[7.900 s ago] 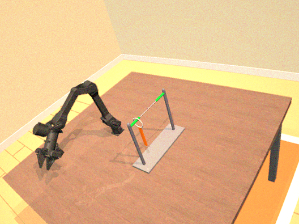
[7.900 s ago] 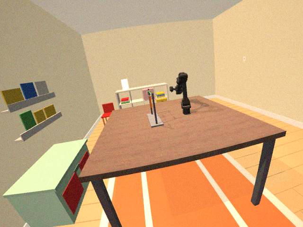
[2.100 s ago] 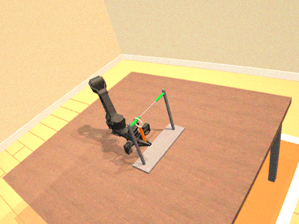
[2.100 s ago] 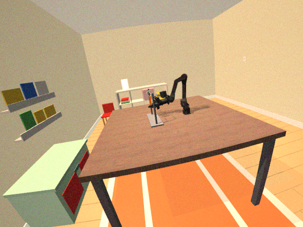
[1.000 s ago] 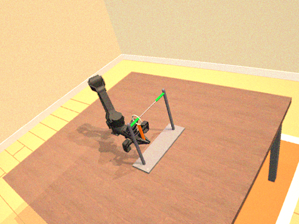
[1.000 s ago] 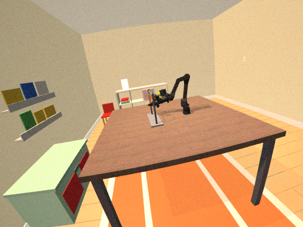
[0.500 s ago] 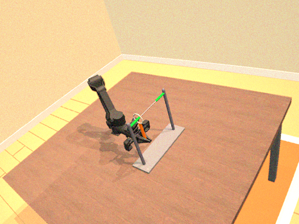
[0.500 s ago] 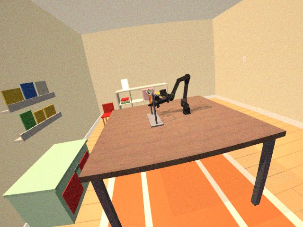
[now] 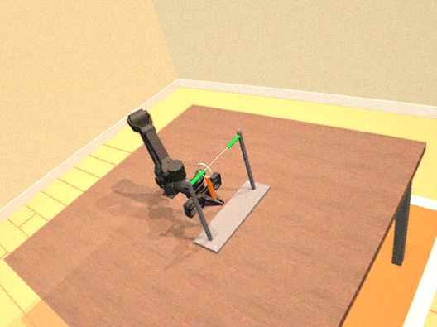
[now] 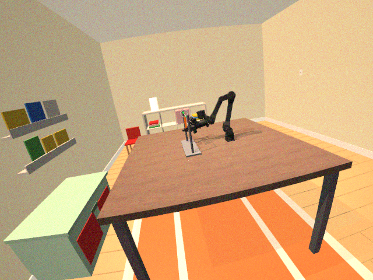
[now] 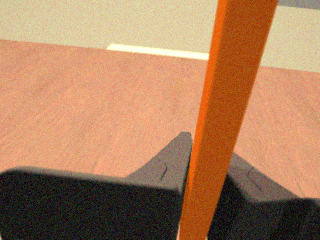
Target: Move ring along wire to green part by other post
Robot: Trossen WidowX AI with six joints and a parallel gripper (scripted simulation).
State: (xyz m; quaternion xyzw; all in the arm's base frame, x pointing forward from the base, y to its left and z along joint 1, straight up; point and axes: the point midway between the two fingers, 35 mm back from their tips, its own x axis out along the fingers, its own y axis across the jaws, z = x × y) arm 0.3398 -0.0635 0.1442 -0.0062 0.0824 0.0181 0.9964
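Pincer [image 11: 200, 175] clamped on the orange handle [image 11: 227, 115]; wrist view shows both dark fingers pressed to the handle's lower part, one on each side, with the handle running up out of frame, leaning slightly right.

Top view: handle [image 9: 210, 187] hangs near-vertical under the ring [image 9: 203, 168]. Ring sits around the wire at the inner end of the near green part [image 9: 197, 176], just beside the near post [image 9: 197, 208], about where green gives way to the thin grey span [image 9: 220, 155]. Whether the ring rim touches the wire here is too small to tell.

Key relation: wire's long axis runs from the near post up and right to the far post [image 9: 245, 159]; the target green part [image 9: 233, 140] lies at that far end, away from the pincer along the wire. Handle axis stands roughly square to the wire.

Judgement: the coming travel must follow the wire line, with the ring kept centred around the grey span. Margin inside the ring looks small, so any sag or tilt of the handle risks contact.

Room: the grey base plate [image 9: 232, 217] lies below and the arm [image 9: 158, 154] stands on the side of the wire away from the counter's [image 9: 304, 208] open area. Posts bound the path at both ends; nothing else stands near on the counter.
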